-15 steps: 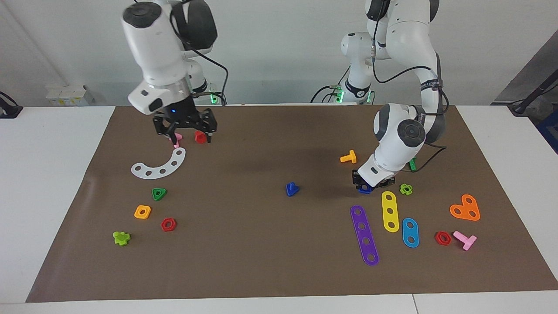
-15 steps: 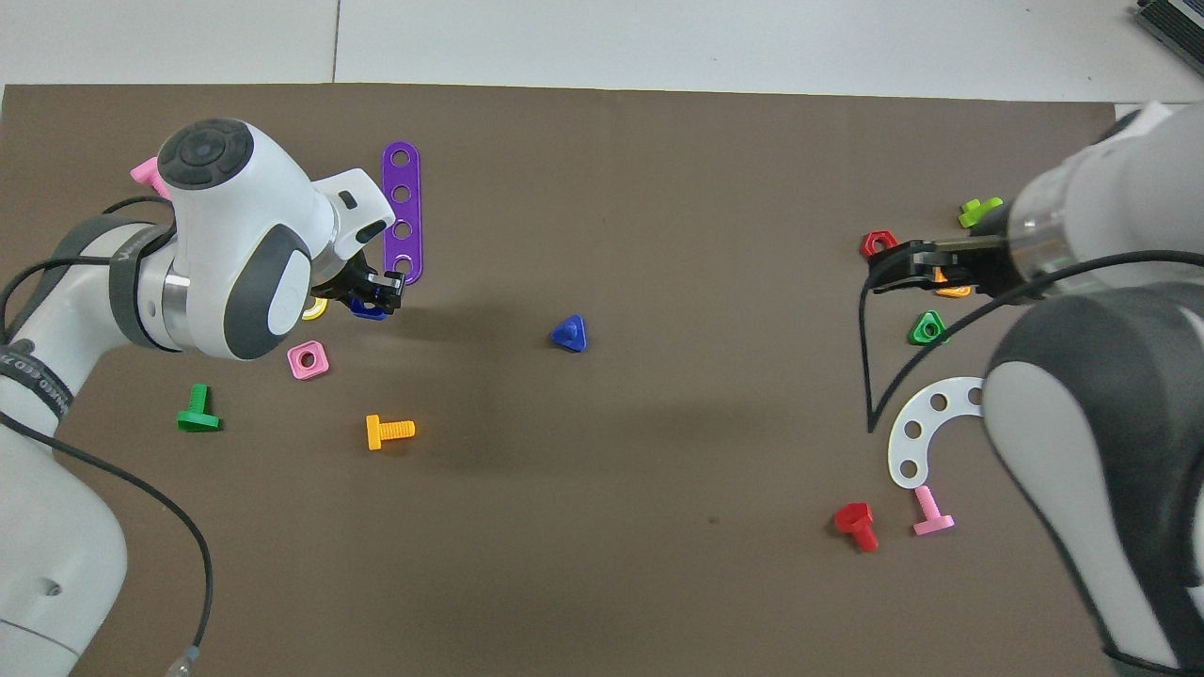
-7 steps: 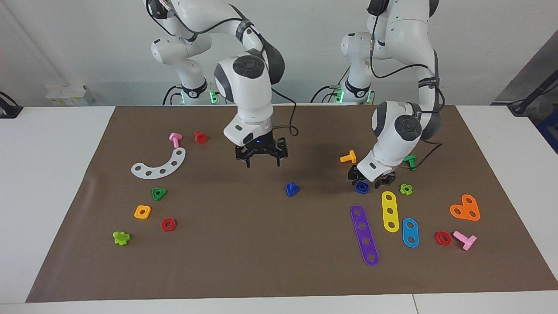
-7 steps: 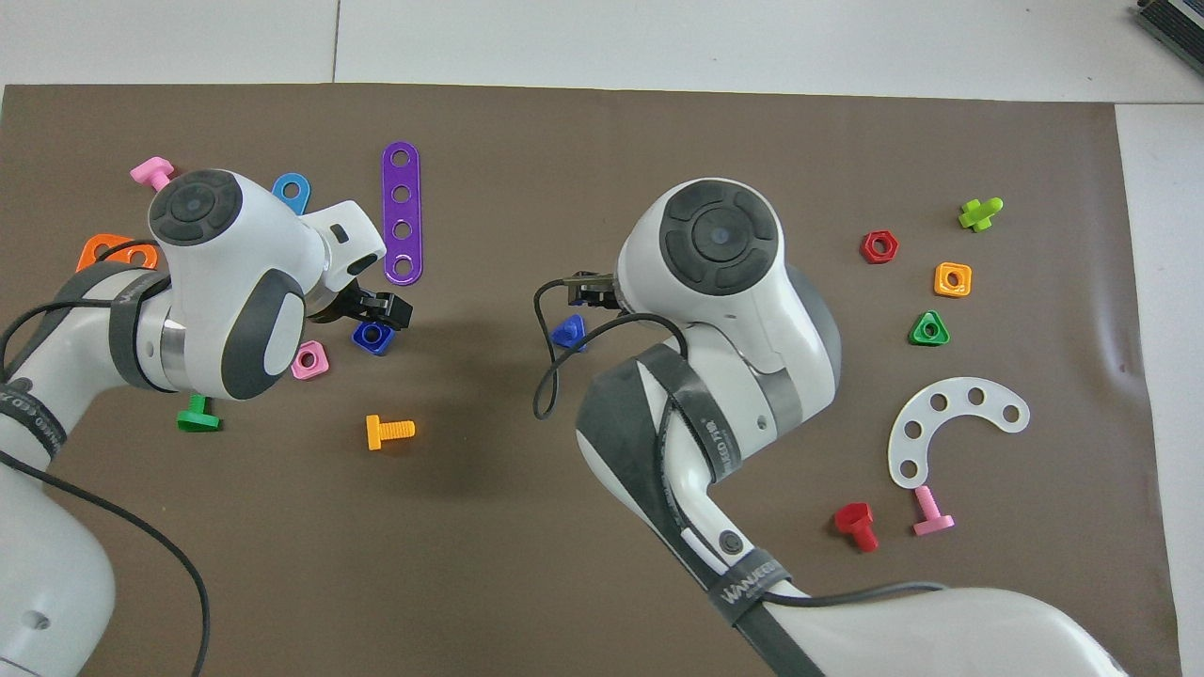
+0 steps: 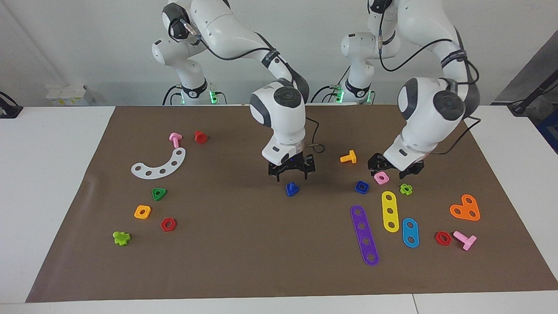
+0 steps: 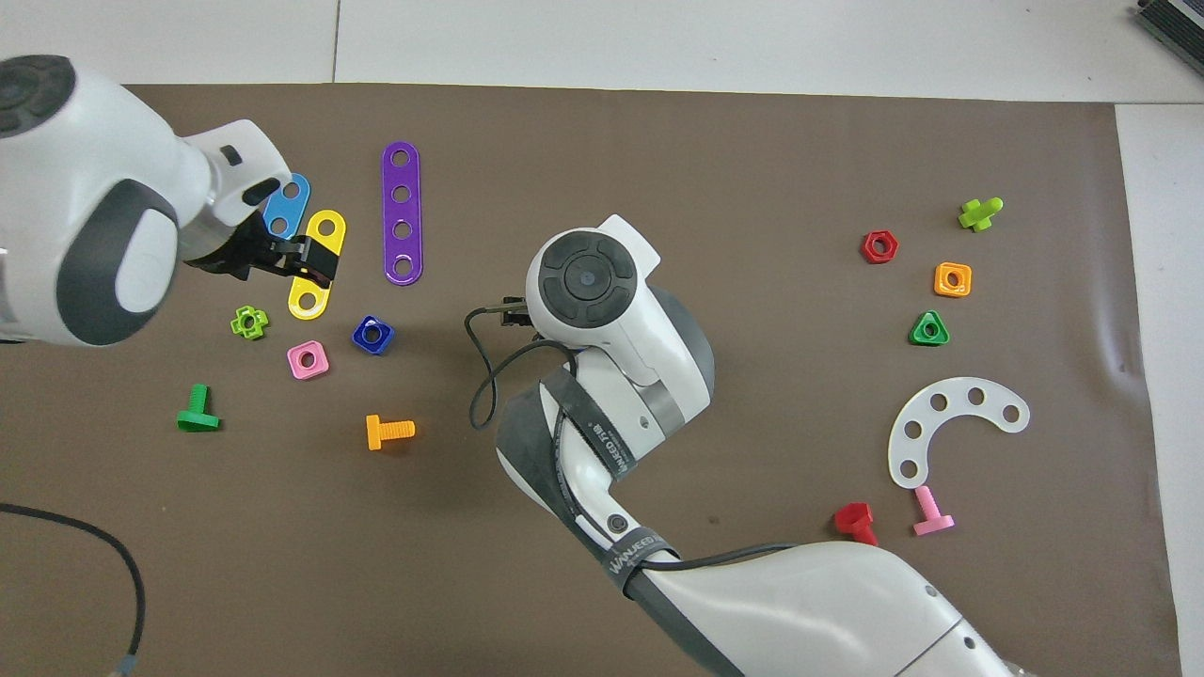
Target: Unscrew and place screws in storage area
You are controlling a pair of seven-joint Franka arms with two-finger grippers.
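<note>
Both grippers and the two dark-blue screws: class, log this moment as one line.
right gripper: open, over dark-blue bolt | left gripper: raised, empty | dark-blue nut: on mat, beside pink nut

Even, bright light is falling from above, both views staying sharp. Soft shadows are pooling on the table [image 5: 65, 144] under each arm, and no glare is washing anything out.
</note>
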